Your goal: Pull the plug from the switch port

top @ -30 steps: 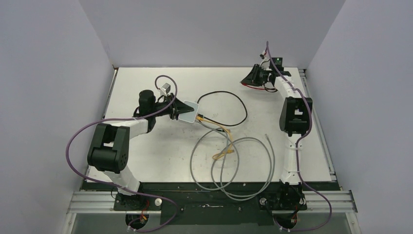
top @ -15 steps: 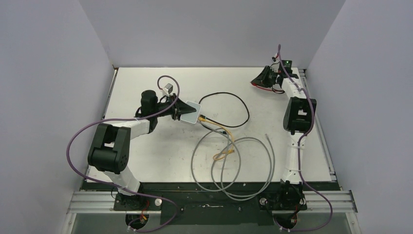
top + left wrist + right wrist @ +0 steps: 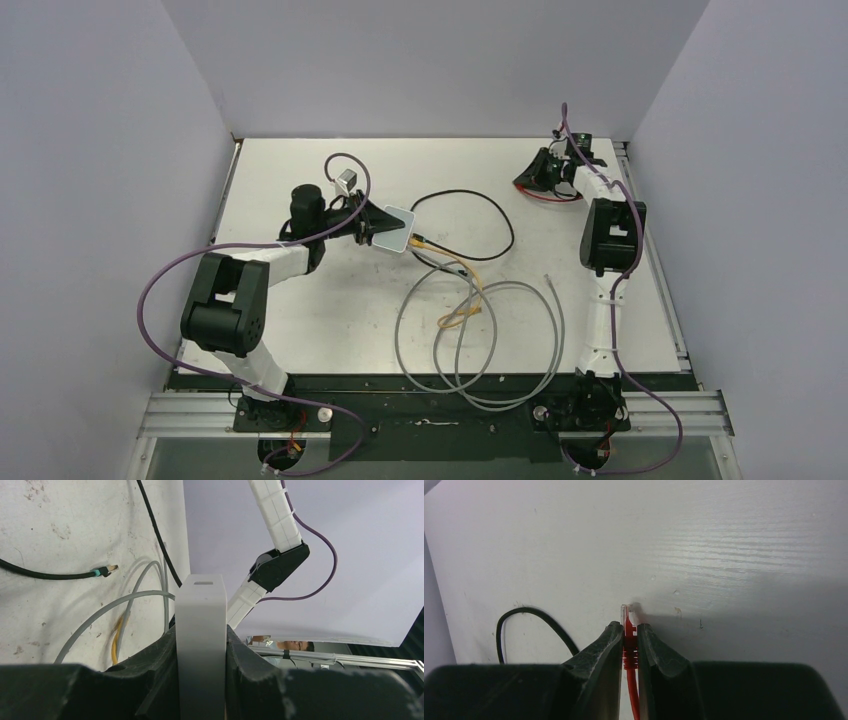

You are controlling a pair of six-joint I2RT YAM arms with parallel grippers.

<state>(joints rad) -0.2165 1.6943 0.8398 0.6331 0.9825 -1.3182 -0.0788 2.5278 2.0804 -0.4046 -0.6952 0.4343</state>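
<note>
We count two arms and two grippers. At the tip of the left arm [image 3: 225, 300], the left gripper [image 3: 376, 226] is closed tight on the one switch [image 3: 398, 228]. Its two fingers [image 3: 150, 672] press the flat faces of the light-grey box, which the wrist camera sees edge-on, standing out past the fingertips. The switch sits a little left of the middle of the table [image 3: 290, 165]; it is held up clear of the tabletop. One yellow cable [image 3: 458, 316] and some grey cable [image 3: 131, 598] run from its right-hand edge toward the near side. The grey lies in broad overlapping loops, and we cannot tell whether it is one cable or two. One black cable [image 3: 462, 190] arcs just right of the switch. The left wrist view shows one loose plug [image 3: 102, 571] with a teal boot on a black lead, lying on the table apart from the switch. At the far right, the right arm [image 3: 608, 235] reaches toward the back of the table. There the right gripper [image 3: 628, 630] is pinched closed on the one red plug [image 3: 628, 622]. The plug's clear tip pokes past the fingertips, and its red cable [image 3: 632, 692] runs back between them. This plug is well apart from the switch.
</note>
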